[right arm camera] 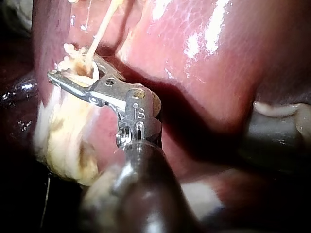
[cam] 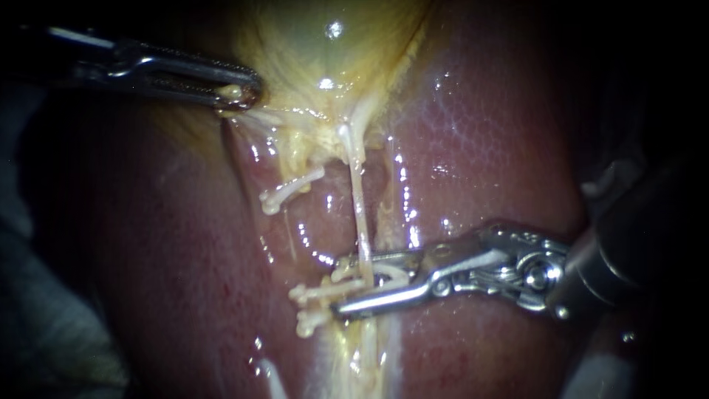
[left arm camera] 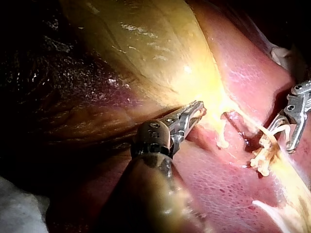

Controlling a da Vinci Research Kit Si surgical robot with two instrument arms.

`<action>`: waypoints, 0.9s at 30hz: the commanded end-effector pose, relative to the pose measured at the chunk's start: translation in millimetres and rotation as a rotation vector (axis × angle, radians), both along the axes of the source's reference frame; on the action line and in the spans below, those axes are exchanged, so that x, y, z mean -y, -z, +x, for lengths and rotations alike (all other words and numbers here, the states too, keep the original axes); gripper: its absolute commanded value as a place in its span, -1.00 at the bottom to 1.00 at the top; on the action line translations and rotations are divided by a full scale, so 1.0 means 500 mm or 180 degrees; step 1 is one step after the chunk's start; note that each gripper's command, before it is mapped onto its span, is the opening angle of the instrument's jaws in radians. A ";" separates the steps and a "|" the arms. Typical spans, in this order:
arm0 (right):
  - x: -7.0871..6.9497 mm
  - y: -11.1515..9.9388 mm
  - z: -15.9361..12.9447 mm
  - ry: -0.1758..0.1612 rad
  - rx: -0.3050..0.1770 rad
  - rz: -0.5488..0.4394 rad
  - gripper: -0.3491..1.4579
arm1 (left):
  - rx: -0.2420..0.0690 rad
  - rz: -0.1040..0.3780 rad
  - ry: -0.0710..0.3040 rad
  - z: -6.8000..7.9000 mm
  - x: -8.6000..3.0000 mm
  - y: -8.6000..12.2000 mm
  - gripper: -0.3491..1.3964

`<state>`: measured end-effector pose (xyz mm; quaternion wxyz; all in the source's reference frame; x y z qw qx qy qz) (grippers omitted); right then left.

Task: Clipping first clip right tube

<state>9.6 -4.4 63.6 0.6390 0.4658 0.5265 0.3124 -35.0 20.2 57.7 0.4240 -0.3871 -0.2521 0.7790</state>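
A thin pale tube (cam: 357,199) runs down from the yellow gallbladder (cam: 325,52) over the liver (cam: 480,148). My right instrument (cam: 338,284) comes in from the right, and its jaws stand open around the lower part of this tube, with a white clip between them. In the right wrist view the tube (right arm camera: 99,31) drops into the right instrument's (right arm camera: 73,73) open jaws. My left instrument (cam: 240,92) is shut on a fold at the gallbladder's edge at the upper left. The left wrist view shows the same grip of my left instrument (left arm camera: 197,110).
Pale clip-like pieces lie left of the tube: one higher up (cam: 292,191), two lower (cam: 314,307) beside the right instrument's jaw tips. Wet glistening liver surrounds the site. In the left wrist view my right instrument (left arm camera: 279,138) sits by these pieces (left arm camera: 262,158).
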 end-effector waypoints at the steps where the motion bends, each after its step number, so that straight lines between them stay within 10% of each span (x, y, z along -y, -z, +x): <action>1: 0.0002 0.0009 0.0002 0.0045 -0.0044 0.0006 -0.09 | -0.0001 0.0000 0.0000 0.0000 0.0000 0.0000 -1.00; 13: -0.0001 0.0028 0.0005 0.0141 -0.0123 0.0015 -0.19 | -0.0001 0.0000 0.0001 0.0000 0.0001 0.0001 -1.00; 27: -0.0008 0.0035 -0.0002 0.0103 -0.0077 0.0110 -1.00 | -0.0001 0.0000 0.0000 0.0000 0.0001 0.0001 -1.00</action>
